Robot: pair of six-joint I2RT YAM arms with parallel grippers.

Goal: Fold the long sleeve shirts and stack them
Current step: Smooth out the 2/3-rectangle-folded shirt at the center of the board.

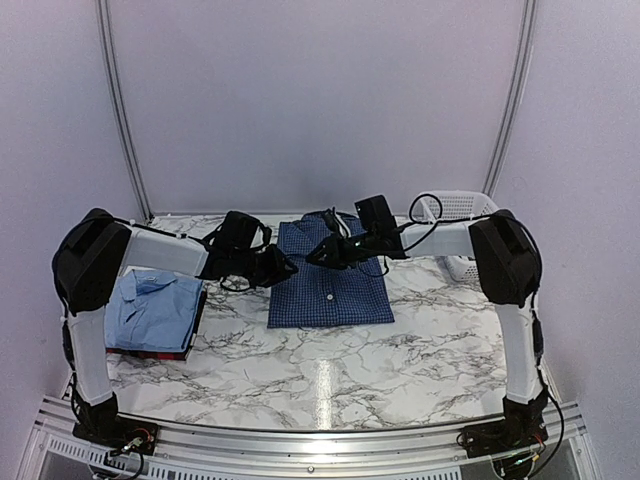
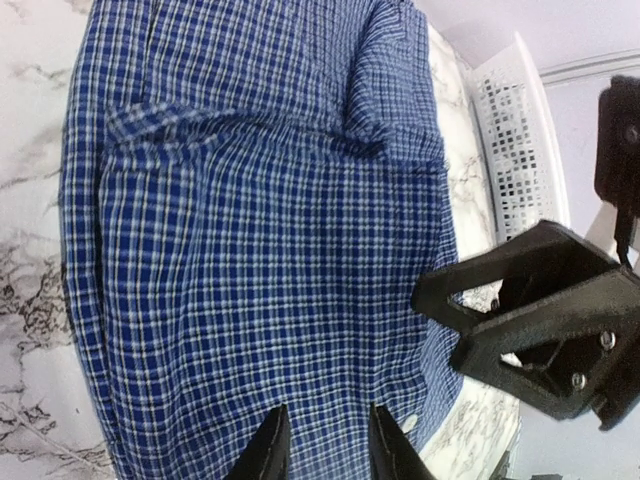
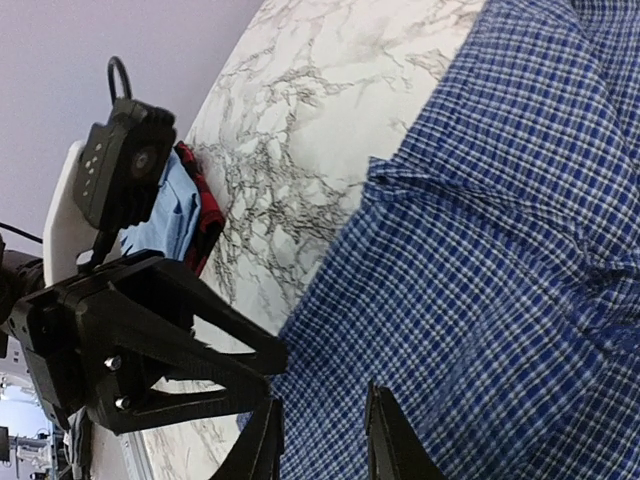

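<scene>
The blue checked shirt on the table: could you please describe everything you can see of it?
The blue checked shirt is woven cloth, navy with fine white lines, folded into a rectangle, collar toward the far edge, buttoned front up. It lies flat on the marble table, slightly creased. The left gripper and right gripper hang over its far half; contact is unclear.
</scene>
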